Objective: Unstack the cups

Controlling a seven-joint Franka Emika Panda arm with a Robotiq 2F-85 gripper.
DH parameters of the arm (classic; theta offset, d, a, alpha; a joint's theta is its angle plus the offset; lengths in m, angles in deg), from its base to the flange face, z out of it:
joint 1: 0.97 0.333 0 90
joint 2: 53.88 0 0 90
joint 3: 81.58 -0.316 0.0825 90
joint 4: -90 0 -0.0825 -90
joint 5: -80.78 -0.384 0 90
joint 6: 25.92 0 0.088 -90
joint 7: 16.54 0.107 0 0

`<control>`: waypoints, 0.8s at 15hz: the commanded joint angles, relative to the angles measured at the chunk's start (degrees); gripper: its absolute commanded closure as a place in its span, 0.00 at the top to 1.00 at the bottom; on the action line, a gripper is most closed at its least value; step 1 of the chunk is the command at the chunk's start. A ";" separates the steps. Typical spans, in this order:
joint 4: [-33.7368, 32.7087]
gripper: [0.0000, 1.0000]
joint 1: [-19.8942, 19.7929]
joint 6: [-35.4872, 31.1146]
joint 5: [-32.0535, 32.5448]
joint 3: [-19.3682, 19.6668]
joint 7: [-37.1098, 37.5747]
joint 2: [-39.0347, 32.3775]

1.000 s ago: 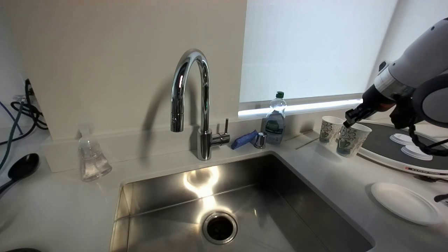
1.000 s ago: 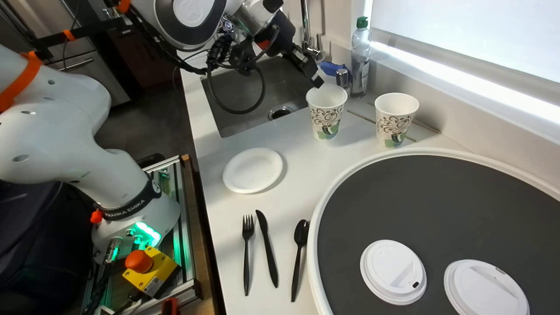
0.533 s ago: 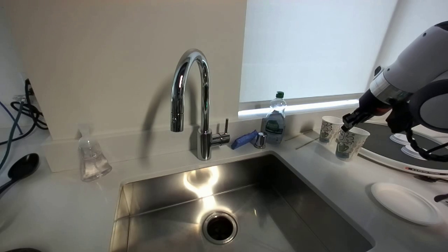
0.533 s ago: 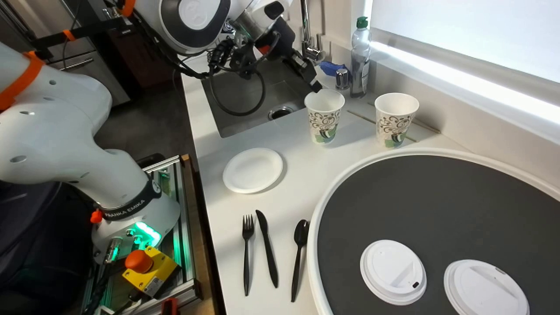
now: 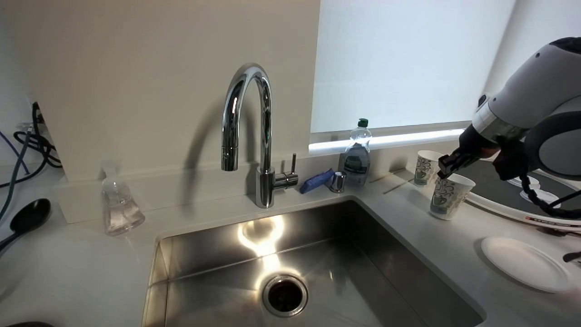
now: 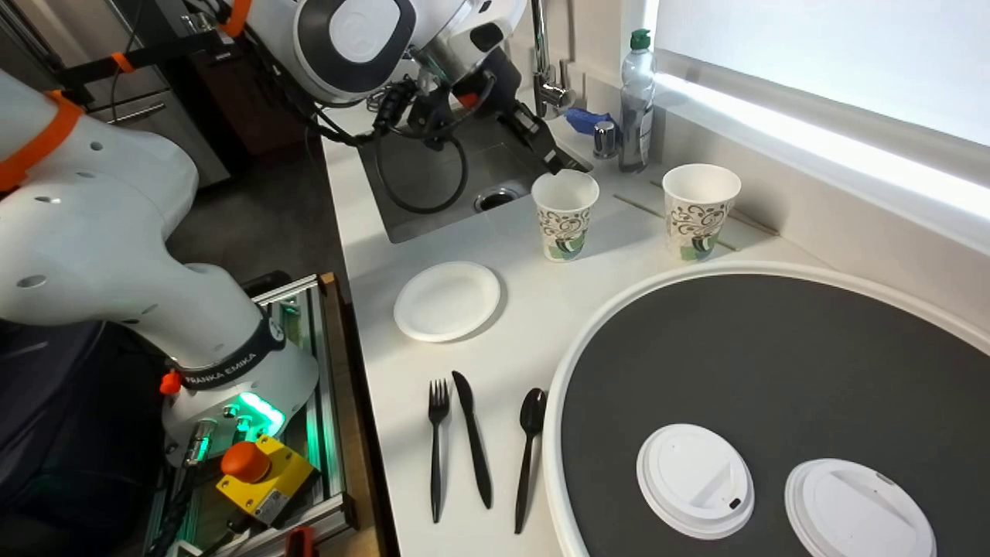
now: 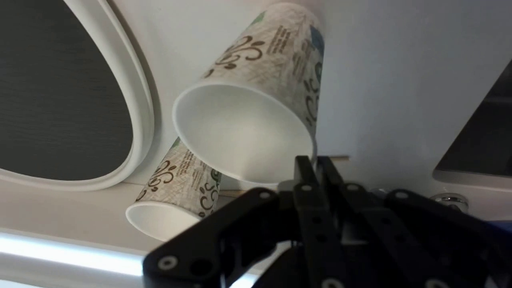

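Note:
Two matching paper cups with a brown swirl print stand apart on the counter. The nearer cup shows in both exterior views [image 6: 563,224] [image 5: 447,200] and large in the wrist view [image 7: 276,72]. The farther cup [image 6: 694,224] stands beside the wall; it also shows in the wrist view [image 7: 182,180]. My gripper [image 7: 316,160] is nearly shut, with the nearer cup's rim in the narrow gap between its fingertips. It comes in from the right in exterior view 1, and from the sink side in exterior view 2. The cup's base rests on the counter.
A white plate [image 6: 447,302] lies near the counter edge. A black fork [image 6: 438,449], knife [image 6: 473,445] and spoon [image 6: 530,456] lie in front. A round dark tray [image 6: 773,348] holds white lids. A soap bottle [image 6: 636,116] and the sink [image 5: 218,281] stand behind.
My gripper and the nearer cup have moved together, away from the farther cup and a little toward the plate, and lower. The fingertips look slightly more spread now. The farther cup has not moved.

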 commanded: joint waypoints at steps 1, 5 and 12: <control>0.00 0.41 -0.96 -0.56 1.44 -1.29 2.45 -0.73; -0.01 0.70 -1.12 -0.11 1.70 -1.64 2.61 0.37; -1.70 1.00 5.73 3.11 -6.56 3.59 -3.52 1.23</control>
